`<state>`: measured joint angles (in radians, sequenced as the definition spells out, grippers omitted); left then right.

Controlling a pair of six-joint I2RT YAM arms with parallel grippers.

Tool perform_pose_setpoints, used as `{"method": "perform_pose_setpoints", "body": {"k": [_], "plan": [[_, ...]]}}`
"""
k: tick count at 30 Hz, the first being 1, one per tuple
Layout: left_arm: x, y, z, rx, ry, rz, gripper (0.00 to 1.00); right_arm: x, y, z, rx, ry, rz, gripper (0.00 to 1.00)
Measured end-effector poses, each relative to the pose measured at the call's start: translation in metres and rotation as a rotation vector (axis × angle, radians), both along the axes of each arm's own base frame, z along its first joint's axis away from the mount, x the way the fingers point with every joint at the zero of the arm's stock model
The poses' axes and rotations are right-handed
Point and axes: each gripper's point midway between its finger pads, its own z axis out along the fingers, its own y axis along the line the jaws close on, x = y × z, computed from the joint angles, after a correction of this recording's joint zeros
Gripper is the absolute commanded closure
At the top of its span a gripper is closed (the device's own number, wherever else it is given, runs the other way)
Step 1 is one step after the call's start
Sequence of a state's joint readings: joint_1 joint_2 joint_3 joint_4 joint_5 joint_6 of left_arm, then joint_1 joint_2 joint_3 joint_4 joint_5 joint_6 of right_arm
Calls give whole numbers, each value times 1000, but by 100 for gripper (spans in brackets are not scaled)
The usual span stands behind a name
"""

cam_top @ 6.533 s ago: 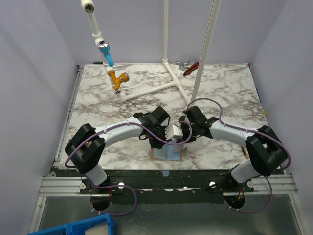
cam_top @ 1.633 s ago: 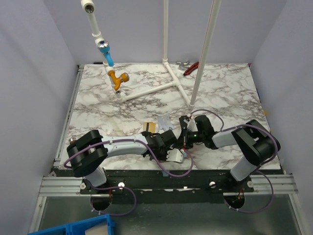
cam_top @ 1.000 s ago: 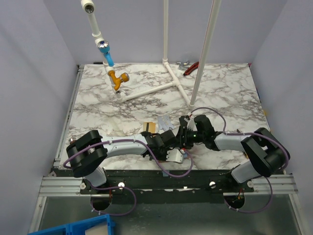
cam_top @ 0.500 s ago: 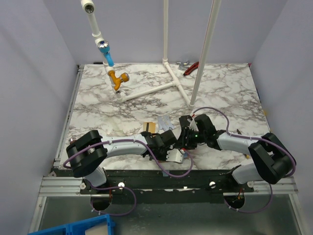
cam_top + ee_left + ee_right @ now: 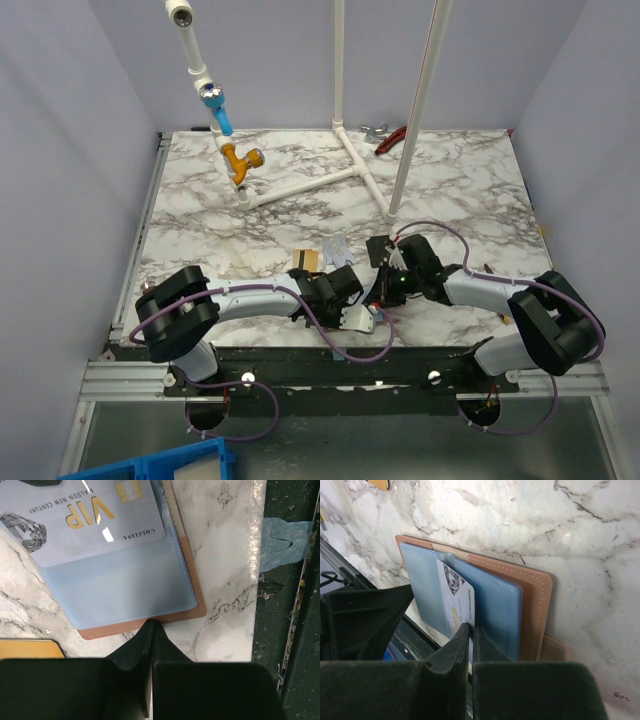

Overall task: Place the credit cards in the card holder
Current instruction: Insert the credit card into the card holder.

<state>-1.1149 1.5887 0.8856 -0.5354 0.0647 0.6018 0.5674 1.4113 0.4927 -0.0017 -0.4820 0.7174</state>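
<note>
Several cards show: one gold card (image 5: 305, 258) and at least two overlapping pale cards (image 5: 335, 246) lie flat on the marble table (image 5: 450, 180) just behind the arms, and one silvery VIP card (image 5: 90, 515) sits part-way inside a clear sleeve of the single card holder (image 5: 130, 590), open flat near the front edge. The left gripper (image 5: 150, 629), jaws pressed together and empty, touches the holder's tan edge. The right gripper (image 5: 471, 630) pinches the VIP card's exposed edge between nearly meeting jaws.
</note>
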Motion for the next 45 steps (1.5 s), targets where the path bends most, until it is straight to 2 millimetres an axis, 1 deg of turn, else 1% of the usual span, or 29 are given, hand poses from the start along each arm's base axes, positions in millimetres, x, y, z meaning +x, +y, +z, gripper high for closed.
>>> {"method": "perform_pose_setpoints", "body": {"k": [6, 13, 19, 22, 26, 27, 30, 32, 36, 38, 41, 42, 44, 45], "plan": [[0, 0, 0, 0, 0, 0, 100, 4, 3, 4, 10, -7, -1, 98], [0, 0, 0, 0, 0, 0, 100, -1, 11, 0, 12, 7, 14, 99], [0, 0, 0, 0, 0, 0, 100, -2, 14, -3, 13, 11, 28, 99], [0, 0, 0, 0, 0, 0, 100, -2, 15, -3, 13, 12, 30, 93], [0, 0, 0, 0, 0, 0, 100, -3, 21, -5, 14, 18, 42, 84], [0, 0, 0, 0, 0, 0, 100, -3, 30, -5, 16, 18, 63, 74], [0, 0, 0, 0, -2, -3, 100, -3, 32, -3, 21, 19, 66, 67], [1, 0, 0, 0, -4, -11, 100, -1, 36, 0, 23, 8, 76, 62], [2, 0, 0, 1, -6, -13, 100, -2, 33, 3, -2, 9, 72, 61], [3, 1, 0, 1, -6, -10, 100, -3, 29, 6, -17, 4, 67, 61], [3, 1, 0, -2, -7, -9, 100, -3, 22, 7, -43, 0, 55, 67], [3, 1, 0, -4, -8, -9, 100, -3, 20, 7, -51, -2, 52, 73], [3, 1, 0, -10, -9, -7, 100, -4, 18, 7, -62, -2, 48, 88], [3, 1, 0, -11, -9, -7, 100, -3, 17, 6, -64, -1, 46, 93]]}}
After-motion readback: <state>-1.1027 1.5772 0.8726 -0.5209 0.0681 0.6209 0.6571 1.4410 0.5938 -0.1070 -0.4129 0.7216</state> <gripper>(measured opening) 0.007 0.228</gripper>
